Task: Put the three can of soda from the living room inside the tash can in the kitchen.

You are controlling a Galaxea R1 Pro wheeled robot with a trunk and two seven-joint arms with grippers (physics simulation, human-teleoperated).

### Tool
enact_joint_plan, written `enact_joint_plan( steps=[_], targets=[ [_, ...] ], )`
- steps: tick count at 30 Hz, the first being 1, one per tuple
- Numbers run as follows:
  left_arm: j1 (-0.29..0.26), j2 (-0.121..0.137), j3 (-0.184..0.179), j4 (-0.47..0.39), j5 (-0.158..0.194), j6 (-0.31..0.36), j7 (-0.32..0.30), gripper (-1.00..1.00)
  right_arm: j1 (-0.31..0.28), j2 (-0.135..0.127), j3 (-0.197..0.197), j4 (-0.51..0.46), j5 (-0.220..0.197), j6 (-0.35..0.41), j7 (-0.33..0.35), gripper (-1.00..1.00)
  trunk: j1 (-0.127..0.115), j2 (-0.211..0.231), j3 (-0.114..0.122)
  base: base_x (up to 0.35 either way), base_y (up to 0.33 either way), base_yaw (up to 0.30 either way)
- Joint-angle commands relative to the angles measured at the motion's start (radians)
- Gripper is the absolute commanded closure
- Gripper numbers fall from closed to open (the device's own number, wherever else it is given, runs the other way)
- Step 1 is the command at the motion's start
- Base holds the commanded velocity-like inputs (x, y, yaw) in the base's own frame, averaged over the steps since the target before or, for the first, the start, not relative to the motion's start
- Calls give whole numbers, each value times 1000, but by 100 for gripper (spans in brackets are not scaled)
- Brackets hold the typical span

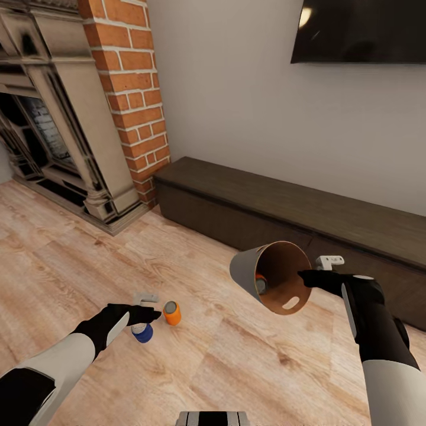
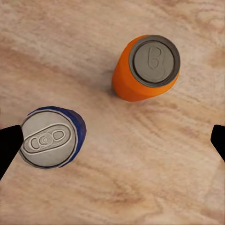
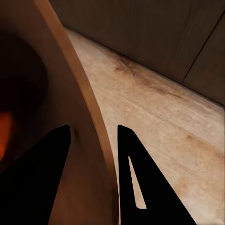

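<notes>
On the light wood floor stand an orange soda can [image 1: 172, 313] [image 2: 146, 67] and a dark blue soda can [image 1: 142, 333] [image 2: 50, 138], both upright with grey tops. My left gripper [image 1: 148, 315] [image 2: 112, 145] hovers open above them, one finger close beside the blue can. My right gripper [image 1: 305, 277] [image 3: 93, 128] is shut on the rim of the tash can [image 1: 272, 276] [image 3: 70, 93], held tilted in the air with its brown inside facing me. Another orange soda can [image 1: 260, 284] lies inside it.
A long low dark wood cabinet [image 1: 296, 213] runs along the wall behind the bin. The red brick fireplace [image 1: 127, 89] stands at the left and a black TV [image 1: 361, 29] hangs above. Open wood floor [image 1: 236, 367] lies in front of me.
</notes>
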Motion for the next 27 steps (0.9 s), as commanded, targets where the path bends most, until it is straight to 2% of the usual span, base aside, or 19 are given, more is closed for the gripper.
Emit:
enact_joint_plan(
  steps=[1,12,19,27],
  targets=[
    [0,0,0,0,0,0,0,-100,0,0,0,-1,-26,6,6,100,0,0,0,0,0,0],
    [1,1,0,-3,0,-18,-1,-100,0,1,3,-18,-26,44,5,100,0,0,0,0,0,0],
    [2,0,0,-5,0,-20,-3,-100,0,0,3,-19,-27,50,5,100,0,0,0,0,142,0],
    [2,0,0,-6,0,-20,-3,-100,0,0,3,-17,-28,50,3,100,0,0,0,0,31,0]
  ],
)
